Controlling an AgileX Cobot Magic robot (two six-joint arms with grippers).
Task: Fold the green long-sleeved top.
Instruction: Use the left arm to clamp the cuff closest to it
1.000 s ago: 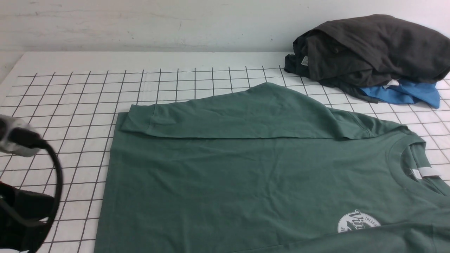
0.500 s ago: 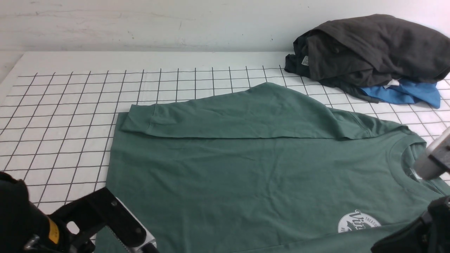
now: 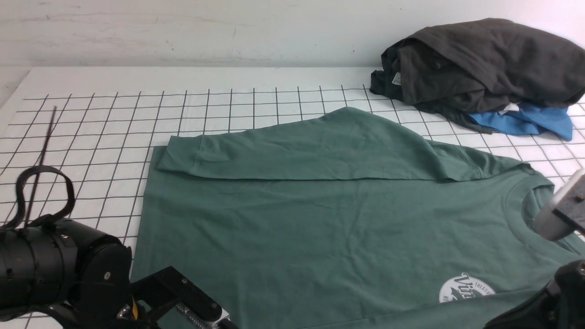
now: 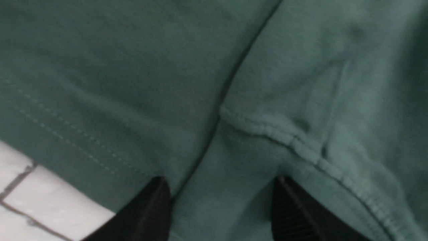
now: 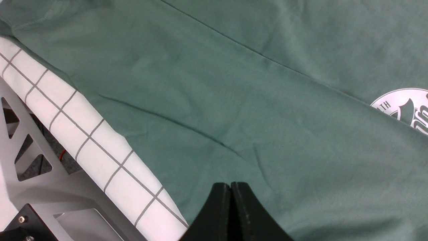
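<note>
While open astride the cuff (image 4: 234, 157) of the green long-sleeved top (image 3: 320, 228), near desk (image 3: 91, 137) edge, lower left gripper (image 4: 219, 187); leave closed right gripper (image 5: 230, 190).

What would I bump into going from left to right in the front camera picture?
Black left gripper → big dark-green cotton long-sleeved top lying flat → dark grey heap of clothes at the back right.
</note>
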